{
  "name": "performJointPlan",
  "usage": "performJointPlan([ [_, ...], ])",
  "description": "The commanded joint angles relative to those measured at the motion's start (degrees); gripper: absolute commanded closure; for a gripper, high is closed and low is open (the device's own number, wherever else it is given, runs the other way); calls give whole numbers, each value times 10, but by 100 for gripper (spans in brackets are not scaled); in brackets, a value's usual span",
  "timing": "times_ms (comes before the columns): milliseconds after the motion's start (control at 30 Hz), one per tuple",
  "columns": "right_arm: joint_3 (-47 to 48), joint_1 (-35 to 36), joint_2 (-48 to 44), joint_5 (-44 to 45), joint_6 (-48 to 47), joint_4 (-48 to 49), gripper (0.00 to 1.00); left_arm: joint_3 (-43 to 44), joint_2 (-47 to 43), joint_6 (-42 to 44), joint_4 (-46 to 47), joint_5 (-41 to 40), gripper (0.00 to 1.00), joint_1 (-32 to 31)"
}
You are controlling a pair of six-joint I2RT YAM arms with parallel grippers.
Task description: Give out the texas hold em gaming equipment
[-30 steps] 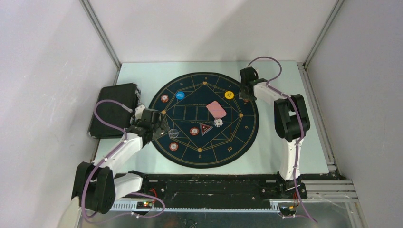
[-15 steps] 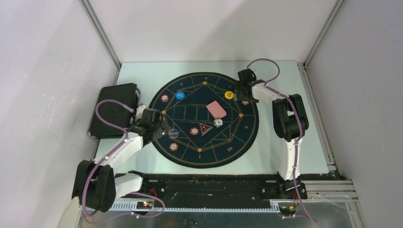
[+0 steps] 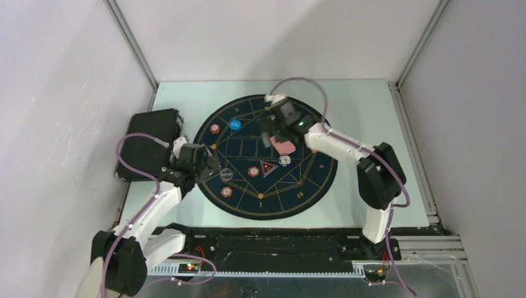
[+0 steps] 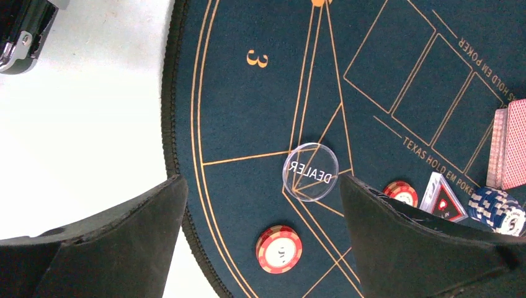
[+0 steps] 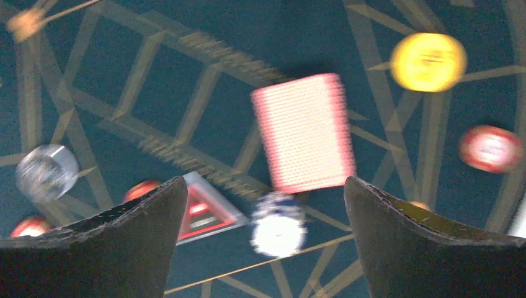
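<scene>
On the dark round mat (image 3: 310,180) lie red-white chips (image 3: 214,129) (image 3: 254,171) (image 3: 227,191), a blue chip (image 3: 235,124), a clear dealer button (image 3: 226,174), a red triangular token (image 3: 268,168), a blue-white chip (image 3: 285,160) and pink-backed cards (image 3: 285,148). My left gripper (image 3: 208,167) hovers open at the mat's left edge. In its wrist view the button (image 4: 310,171) and a red-white chip (image 4: 279,249) lie between the spread fingers. My right gripper (image 3: 273,130) hangs open over the cards (image 5: 304,131), empty. Its blurred wrist view also shows a yellow chip (image 5: 428,62) and a red-white chip (image 5: 491,149).
A black rectangular case (image 3: 149,144) lies left of the mat, close behind my left arm. Pale tabletop (image 3: 372,186) rings the mat. Grey walls and metal rails close in the back and both sides.
My right arm has swung left from the mat's far right edge to over the cards, and its gripper has opened, leaving a red-white chip behind. The left arm has barely moved.
</scene>
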Motion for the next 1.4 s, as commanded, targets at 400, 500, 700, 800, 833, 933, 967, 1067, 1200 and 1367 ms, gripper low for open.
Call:
performJointPlan([
  [400, 64, 179, 127, -59, -24, 13, 17, -10, -22, 7, -9, -21, 0, -2],
  [500, 69, 176, 148, -78, -26, 15, 19, -9, -19, 8, -7, -19, 0, -2],
  [700, 74, 172, 170, -65, -30, 13, 25, -10, -15, 9, -4, -16, 0, -2],
  [800, 76, 170, 179, -56, -30, 8, 30, -10, -13, 9, -3, -15, 0, -2],
  [833, 77, 170, 183, -52, -29, 6, 32, -10, -14, 10, -2, -15, 0, -2],
  [933, 76, 175, 187, -41, -28, -3, 37, -10, -14, 10, -2, -15, 0, -2],
  [967, 76, 178, 187, -38, -29, -6, 40, -10, -14, 10, -2, -15, 0, -2],
  [1067, 71, 181, 187, -38, -24, -17, 45, -10, -13, 10, -2, -15, 0, -2],
  [1200, 57, 180, 182, -54, -7, -17, 54, -10, -13, 11, -2, -15, 0, -2],
  [1367, 46, 180, 176, -60, 8, -14, 64, -10, -12, 11, -2, -14, 0, -2],
])
